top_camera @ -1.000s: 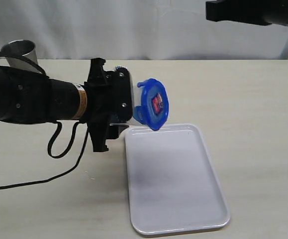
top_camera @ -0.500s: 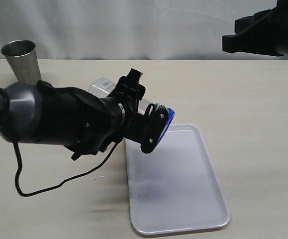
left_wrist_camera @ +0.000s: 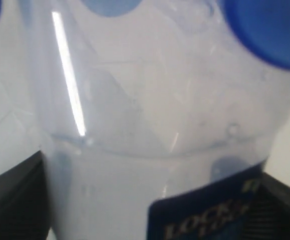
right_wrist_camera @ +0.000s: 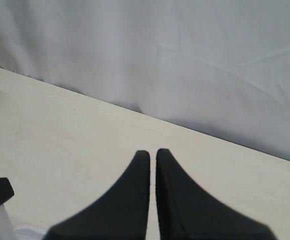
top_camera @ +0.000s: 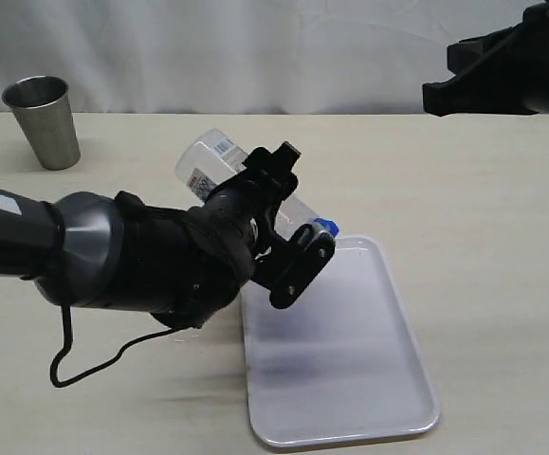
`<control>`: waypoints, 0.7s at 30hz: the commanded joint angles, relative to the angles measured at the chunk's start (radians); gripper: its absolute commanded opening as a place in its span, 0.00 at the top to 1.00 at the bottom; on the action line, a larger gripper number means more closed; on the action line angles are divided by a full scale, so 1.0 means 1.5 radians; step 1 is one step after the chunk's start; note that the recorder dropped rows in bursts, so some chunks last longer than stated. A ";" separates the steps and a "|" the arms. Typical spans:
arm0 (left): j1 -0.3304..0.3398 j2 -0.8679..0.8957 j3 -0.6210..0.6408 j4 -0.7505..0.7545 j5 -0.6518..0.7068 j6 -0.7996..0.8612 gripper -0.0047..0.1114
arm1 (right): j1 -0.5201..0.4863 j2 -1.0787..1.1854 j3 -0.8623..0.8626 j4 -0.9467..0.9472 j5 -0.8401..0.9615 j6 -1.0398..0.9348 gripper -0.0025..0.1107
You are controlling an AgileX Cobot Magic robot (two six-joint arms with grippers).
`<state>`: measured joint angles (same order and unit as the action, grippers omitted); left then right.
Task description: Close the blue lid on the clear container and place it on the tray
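Gripping the clear container (top_camera: 210,159) across its body, the left gripper (top_camera: 287,220) is seen at the centre of the exterior frame. The container is held tilted, its base raised toward the upper left and its capped end lowered to the right. The blue lid (top_camera: 323,227) is carried on that lower end, just over the upper left corner of the tray (top_camera: 350,365), which is laid on the table (top_camera: 492,246) at lower centre; contact between them cannot be judged. A steel cup (top_camera: 43,121) is stood at upper left. At upper right, the right gripper (right_wrist_camera: 153,154) is held raised, jaws pressed together on nothing.
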<state>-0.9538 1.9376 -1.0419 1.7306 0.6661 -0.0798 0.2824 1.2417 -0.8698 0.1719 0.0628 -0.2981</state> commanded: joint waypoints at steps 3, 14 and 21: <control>-0.035 0.003 -0.005 0.009 -0.013 0.001 0.96 | -0.004 0.000 0.003 -0.005 -0.013 -0.005 0.94; -0.029 0.003 -0.005 -0.081 -0.021 0.001 0.96 | -0.004 0.000 0.003 -0.005 -0.009 -0.005 0.94; -0.045 0.003 -0.005 -0.104 -0.030 -0.030 0.96 | -0.004 0.000 0.003 -0.005 -0.009 -0.005 0.94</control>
<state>-1.0168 1.9459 -1.0419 1.5821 0.6364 -0.0741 0.2824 1.2417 -0.8698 0.1719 0.0587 -0.2981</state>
